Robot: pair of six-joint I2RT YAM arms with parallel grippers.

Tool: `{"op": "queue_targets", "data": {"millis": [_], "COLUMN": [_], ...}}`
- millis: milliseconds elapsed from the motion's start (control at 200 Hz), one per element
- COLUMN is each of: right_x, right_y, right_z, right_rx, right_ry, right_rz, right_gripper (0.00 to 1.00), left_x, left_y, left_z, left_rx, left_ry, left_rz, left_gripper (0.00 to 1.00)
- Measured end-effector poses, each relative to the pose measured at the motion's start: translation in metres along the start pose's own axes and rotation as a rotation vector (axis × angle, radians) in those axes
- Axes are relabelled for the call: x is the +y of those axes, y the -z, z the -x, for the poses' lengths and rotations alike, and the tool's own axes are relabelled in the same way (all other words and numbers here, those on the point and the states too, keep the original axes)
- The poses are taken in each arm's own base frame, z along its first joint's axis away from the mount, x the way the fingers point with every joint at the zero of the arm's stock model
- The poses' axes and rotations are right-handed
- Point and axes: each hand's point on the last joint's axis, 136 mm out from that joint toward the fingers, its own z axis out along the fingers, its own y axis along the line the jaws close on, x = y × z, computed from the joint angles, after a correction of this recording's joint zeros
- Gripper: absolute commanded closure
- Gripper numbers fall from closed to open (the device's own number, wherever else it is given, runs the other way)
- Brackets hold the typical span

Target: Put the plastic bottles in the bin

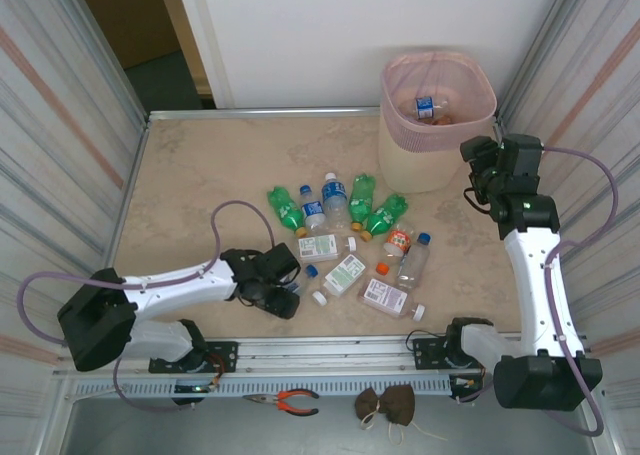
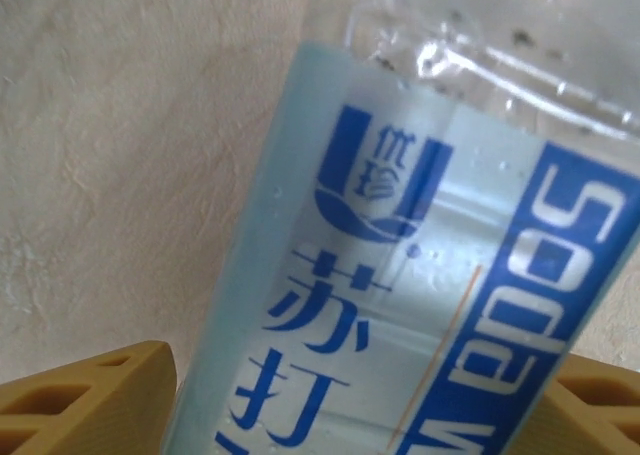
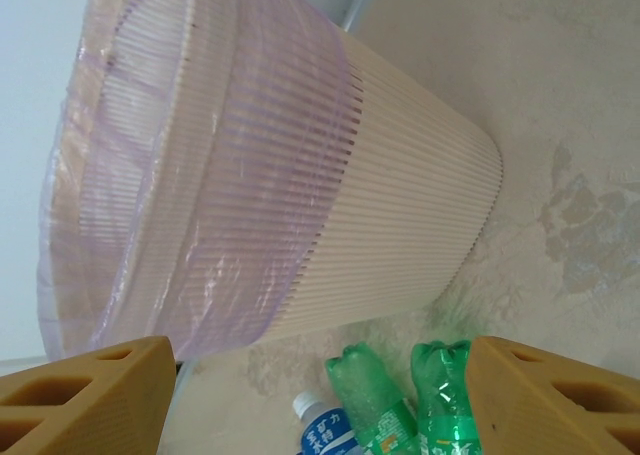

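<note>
My left gripper (image 1: pixel 278 280) (image 2: pixel 368 380) is low over the table, and its yellow fingers (image 2: pixel 95 400) are closing around a clear bottle with a blue label (image 2: pixel 400 275) that lies on the table top; its blue cap (image 1: pixel 311 271) pokes out to the right. More plastic bottles lie in a cluster: green ones (image 1: pixel 287 210) (image 3: pixel 378 400), blue-labelled ones (image 1: pixel 334 197), flat white-labelled ones (image 1: pixel 345 273) and an orange-capped one (image 1: pixel 398 240). The bin (image 1: pixel 437 125) (image 3: pixel 380 185) stands at the far right with a bottle (image 1: pixel 428 107) inside. My right gripper (image 1: pixel 480 172) (image 3: pixel 320 350) hangs open and empty beside the bin.
Corrugated walls close in the table's left and right sides. Orange-handled pliers (image 1: pixel 285 402) and a brown lump (image 1: pixel 388 403) lie below the front rail. Bare table top (image 1: pixel 220 165) stretches along the far left.
</note>
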Motion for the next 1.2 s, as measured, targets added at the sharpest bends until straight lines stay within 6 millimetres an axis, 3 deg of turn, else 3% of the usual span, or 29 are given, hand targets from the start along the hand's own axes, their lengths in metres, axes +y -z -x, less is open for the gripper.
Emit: {"op": "queue_targets", "data": {"millis": [346,671,932,1197], "right_x": [-0.016,-0.011,0.0,0.048], "right_y": [0.0,0.017,0.028,0.04], "right_z": [-0.012,-0.009,-0.016,-0.054], "right_rx": [0.028,0.01,0.042,0.201], "right_ry": [-0.001,0.0,0.033,0.232], "right_rz": [-0.02,0.021,0.092,0.401], "right_gripper": [0.25,0.25,0.26,0.25], "left_x": [-0.01,-0.014,-0.015,-0.048], "left_y": [-0.003,0.002,0.041,0.092], "left_z": [-0.012,-0.015,-0.003,0.031], "left_rx": [0.023,0.007,-0.121,-0.368], "left_ry": [-0.015,-0.018,-0.018,-0.122], "left_rz": [-0.021,-0.032,-0.075,-0.27], "left_gripper": [0.43,0.49,0.51,0.51]}}
